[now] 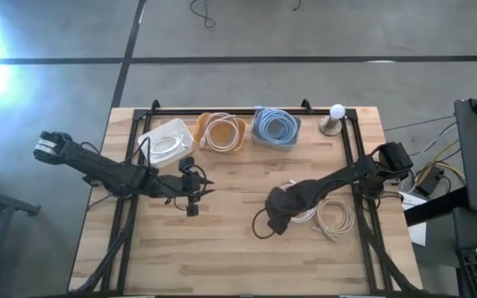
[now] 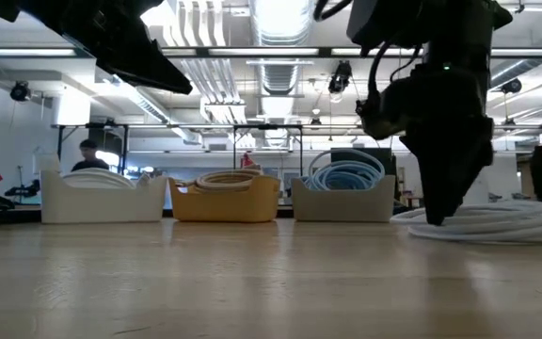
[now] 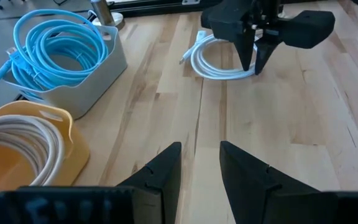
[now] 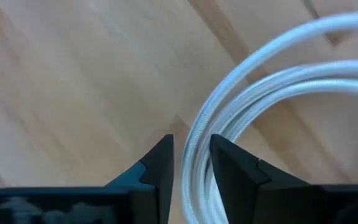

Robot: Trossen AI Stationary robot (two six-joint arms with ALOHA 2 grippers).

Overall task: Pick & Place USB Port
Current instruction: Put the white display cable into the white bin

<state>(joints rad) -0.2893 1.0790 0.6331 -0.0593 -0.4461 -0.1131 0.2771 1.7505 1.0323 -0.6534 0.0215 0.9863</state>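
The right hand (image 4: 191, 162) points down at the tabletop (image 1: 222, 248), its fingers a narrow gap apart with strands of the white cable coil (image 4: 272, 87) running between them; whether they pinch it I cannot tell. That coil (image 1: 330, 217) lies on the right side of the tabletop. The left hand (image 3: 199, 163) hovers partly open and empty near the white bin (image 1: 166, 141). An orange bin (image 1: 222, 132) and a bin with blue cable (image 1: 275, 127) stand along the far edge

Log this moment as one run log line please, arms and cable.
right gripper: down on white cable coil, fingers astride its edge strand | left gripper: open, empty, waiting above table near white bin
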